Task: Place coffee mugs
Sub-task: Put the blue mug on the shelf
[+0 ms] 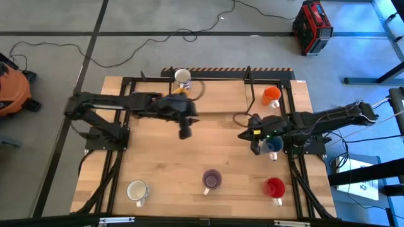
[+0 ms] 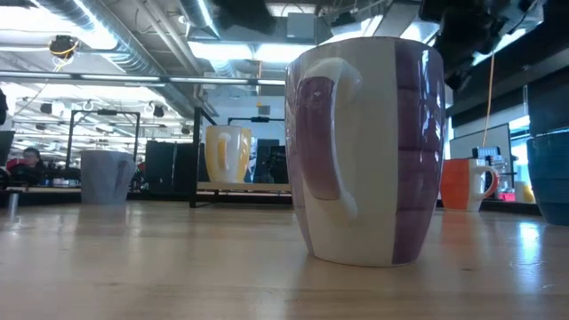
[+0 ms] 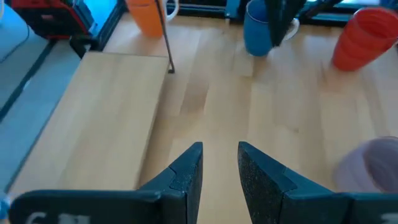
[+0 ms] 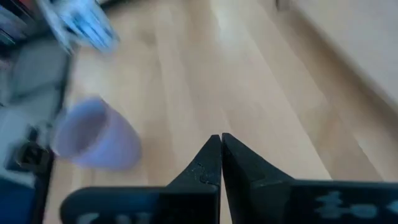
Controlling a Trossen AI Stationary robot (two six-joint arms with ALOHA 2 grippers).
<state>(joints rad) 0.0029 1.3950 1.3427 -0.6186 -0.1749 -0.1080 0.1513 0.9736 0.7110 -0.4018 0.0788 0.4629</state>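
**Meanwhile, several mugs standing on the bench, both arms hanging empty**

Meanwhile, the left gripper (image 1: 185, 132) is hanging over the bare middle of the pale wooden table (image 1: 158, 164), its two dark fingers (image 3: 186, 171) standing a little apart and grasping nothing. The right gripper (image 1: 254, 146) is hovering over the right half of the table, fingers (image 4: 211, 158) pressed together, empty, just beside the glossy blue mug (image 1: 274, 146).

Along the near edge, the white mug (image 1: 137, 190) is sitting at the left, the purple-and-white mug (image 1: 211, 180) in the middle, and the red mug (image 1: 274, 187) at the right, all upright and well apart. At the far edge, the cream-and-yellow mug (image 1: 182, 77) is standing near the middle, and the orange mug (image 1: 271, 95) is standing toward the right corner. The blue mug is resting at the right side, between the orange and the red.

From table height, the purple-and-white mug is filling the view, handle turned leftward, with a grey-lavender mug (image 2: 107, 176) showing far off at the left.
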